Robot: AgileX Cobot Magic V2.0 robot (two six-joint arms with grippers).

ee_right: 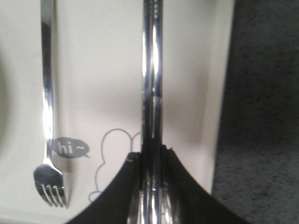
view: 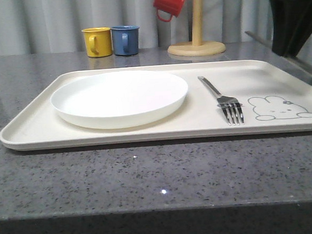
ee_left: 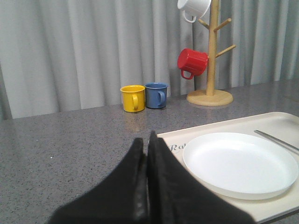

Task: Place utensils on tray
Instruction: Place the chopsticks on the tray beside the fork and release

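Grey speckled counter, grey curtain behind, and the cream tray (view: 146, 129) already carries one white plate (view: 120, 98) on its left half and one fork (view: 225, 100) just right of it, tines toward the near edge. The right gripper (ee_right: 152, 161) is clamped on the pair of chopsticks (ee_right: 152, 70), held above the tray's right side with their long axis parallel to the fork's, so by my read they go down beside it. The left gripper (ee_left: 145, 144), jaws pressed together on nothing, hangs over the counter by the tray's left rim; behind sit one yellow mug (view: 97, 41) and one blue mug (view: 125, 40), with one red mug (view: 170, 1) on the wooden rack (view: 196, 40).
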